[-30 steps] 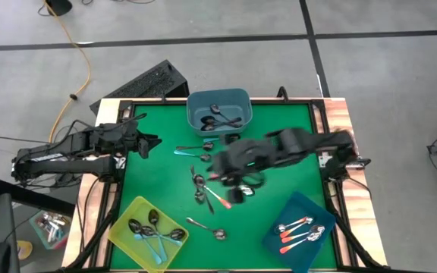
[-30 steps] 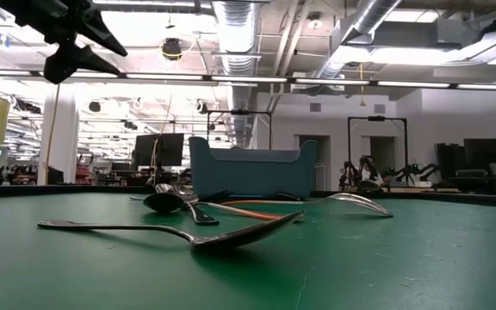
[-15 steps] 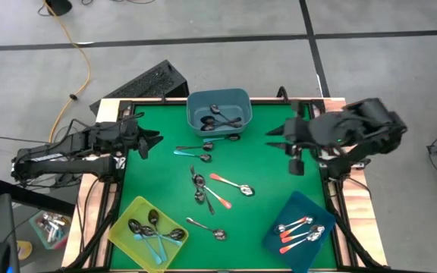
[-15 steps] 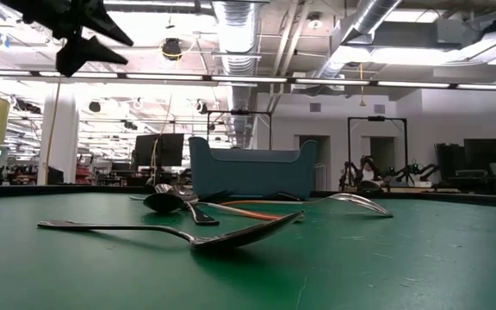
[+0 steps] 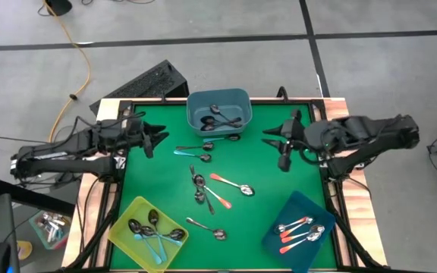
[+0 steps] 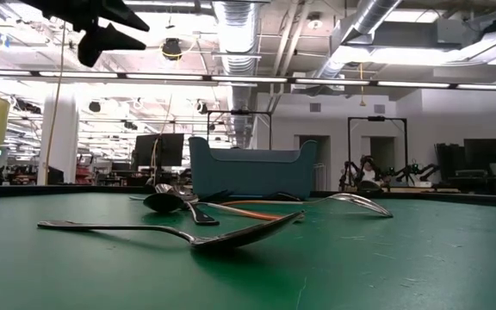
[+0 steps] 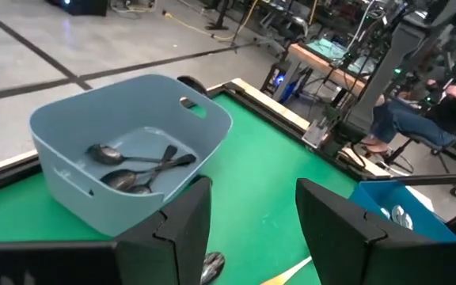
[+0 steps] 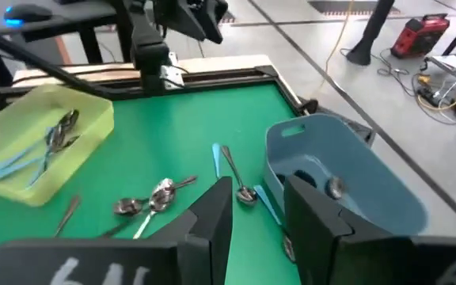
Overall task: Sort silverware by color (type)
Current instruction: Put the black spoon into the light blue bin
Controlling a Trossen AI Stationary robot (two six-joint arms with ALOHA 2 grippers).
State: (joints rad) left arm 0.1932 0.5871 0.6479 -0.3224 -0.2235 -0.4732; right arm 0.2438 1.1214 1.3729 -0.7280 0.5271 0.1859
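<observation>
At mat centre: loose silverware (image 5: 220,184), small spoons, likely light, rigid, slippery; best taken mid-handle. Left gripper (image 5: 153,139) at nine o'clock, jaws part-open, empty. Right gripper (image 5: 277,144) at three o'clock, part-open, empty.

Three bins are set on the table (image 5: 279,182): one bin (image 5: 218,108) at the far edge in the middle, one bin (image 5: 147,233) at the near left corner, one bin (image 5: 303,233) at the near right corner. Spoons are held in each. More spoons (image 5: 203,186) are scattered on the table between the bins. The left gripper (image 5: 160,138) is held over the table's left side, the right gripper (image 5: 273,143) over its right side, each apart from the spoons.
</observation>
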